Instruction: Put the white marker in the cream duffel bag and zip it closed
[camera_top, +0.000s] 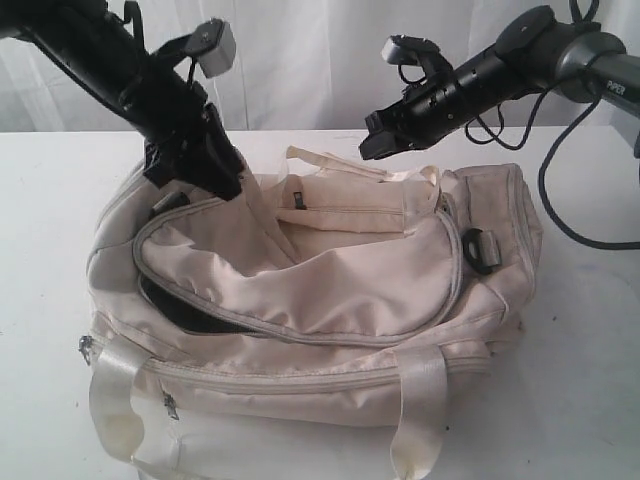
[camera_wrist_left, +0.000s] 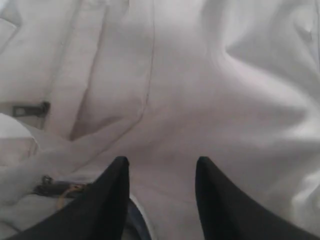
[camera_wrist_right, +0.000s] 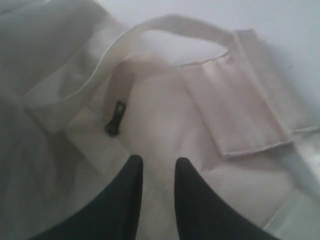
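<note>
The cream duffel bag (camera_top: 330, 280) lies on the white table, its curved top flap unzipped at the left, where a dark gap (camera_top: 185, 312) shows. The white marker is hidden. My left gripper (camera_top: 228, 185) hangs over the bag's left top by a cream strap (camera_top: 265, 225). In the left wrist view it (camera_wrist_left: 162, 160) is open over cream fabric (camera_wrist_left: 200, 75) with nothing between the tips. My right gripper (camera_top: 372, 148) hovers above the bag's back edge. Its fingers (camera_wrist_right: 159, 160) stand a little apart, open and empty, over fabric near a dark zipper pull (camera_wrist_right: 114, 120).
Two shiny webbing handles (camera_top: 420, 410) hang over the bag's front toward the table edge. A black buckle (camera_top: 482, 250) sits on the bag's right end. The right arm's cable (camera_top: 560, 200) loops down to the table (camera_top: 590, 330). A white curtain hangs behind.
</note>
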